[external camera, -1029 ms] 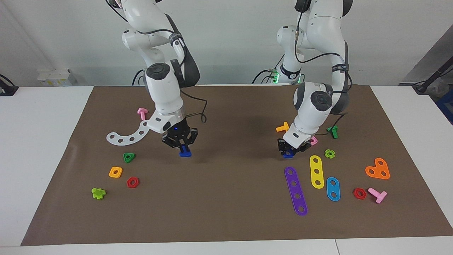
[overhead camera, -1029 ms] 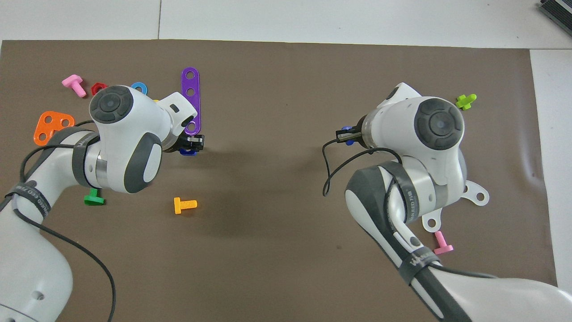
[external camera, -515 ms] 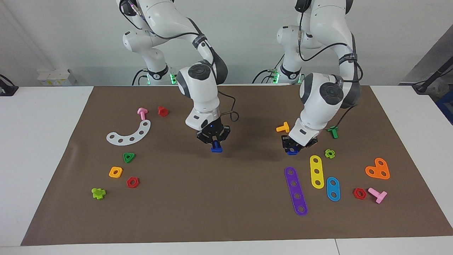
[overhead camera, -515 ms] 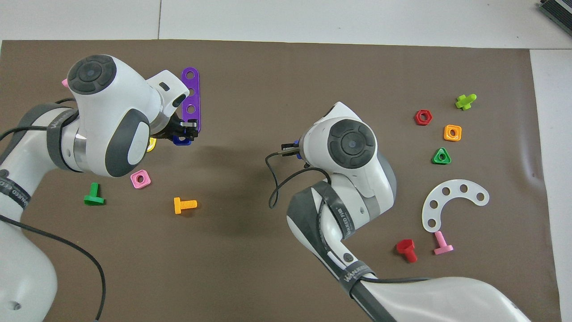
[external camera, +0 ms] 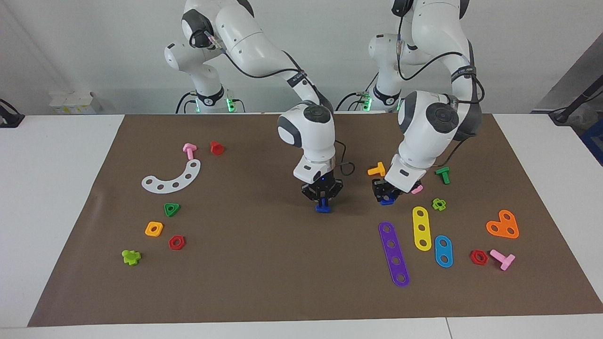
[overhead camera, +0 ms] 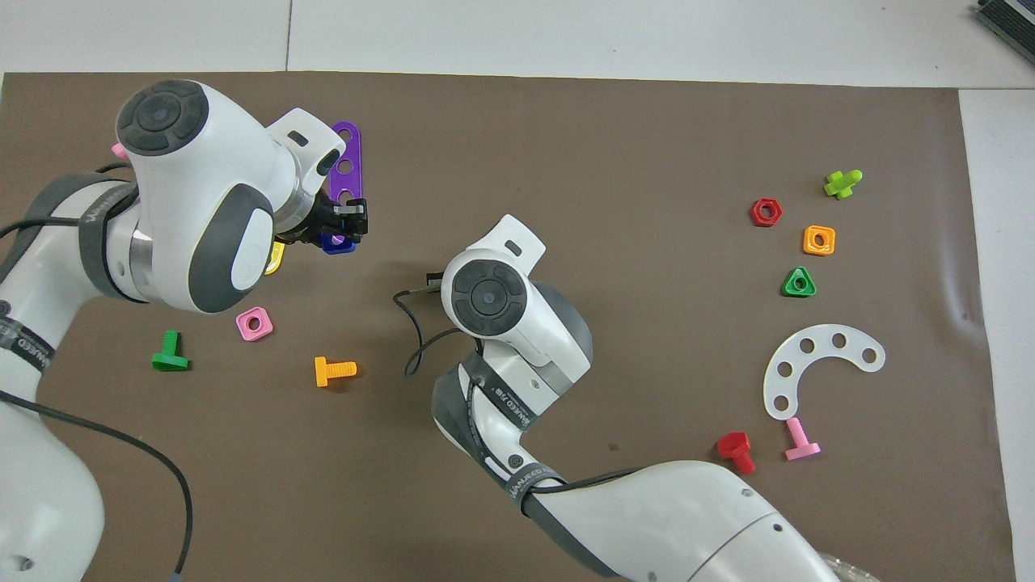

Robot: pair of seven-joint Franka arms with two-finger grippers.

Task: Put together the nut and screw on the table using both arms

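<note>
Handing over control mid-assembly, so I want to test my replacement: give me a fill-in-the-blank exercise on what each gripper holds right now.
1. The right gripper, over the middle of the mat, is shut on the blue ___.
2. The left gripper is shut on the blue ___.
3. The purple strip on the mat has ___ holes.
Missing words: screw; nut; four.

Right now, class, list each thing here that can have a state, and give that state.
right gripper, shut on the screw, over the middle of the mat
left gripper, shut on the nut, near the purple strip
screw, gripped, head downward, not joined
nut, gripped, apart from the screw
</note>
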